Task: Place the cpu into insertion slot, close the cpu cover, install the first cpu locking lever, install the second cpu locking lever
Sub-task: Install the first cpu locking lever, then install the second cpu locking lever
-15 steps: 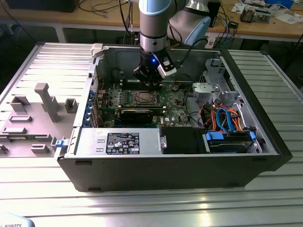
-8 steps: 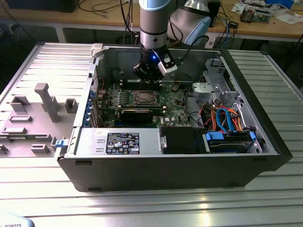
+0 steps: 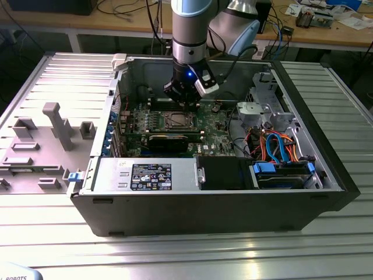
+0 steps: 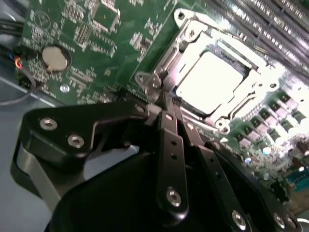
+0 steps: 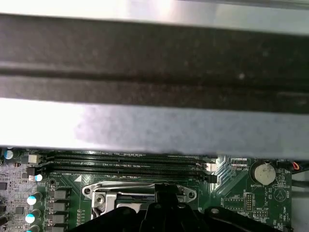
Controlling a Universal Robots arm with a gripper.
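In the exterior view, an open computer case [image 3: 326, 175] lies on a ribbed metal worktop [image 3: 186, 251]. The arm reaches down into it, and the end effector [image 3: 187, 104] hangs just above the insertion slot [image 3: 175, 121] on the green circuit board [image 3: 218, 131]. A long black expansion card [image 3: 169, 140] lies nearer the camera than the slot.

In the second wrist view, the end effector [image 4: 164, 99] has its black fingers [image 4: 170, 140] drawn together to a narrow tip, with nothing visibly between them. The tip sits at the corner of the slot's silver rim. The cpu [image 4: 210, 79] lies flat inside the slot, its pale metal top glaring, with the cpu cover [image 4: 186, 46] framing it. A round coin battery [image 4: 54, 58] sits well apart on the board.

In the first wrist view, the end effector [image 5: 166, 189] covers the slot's middle; long memory slots [image 5: 125, 162] run beside it, under the case wall [image 5: 154, 63]
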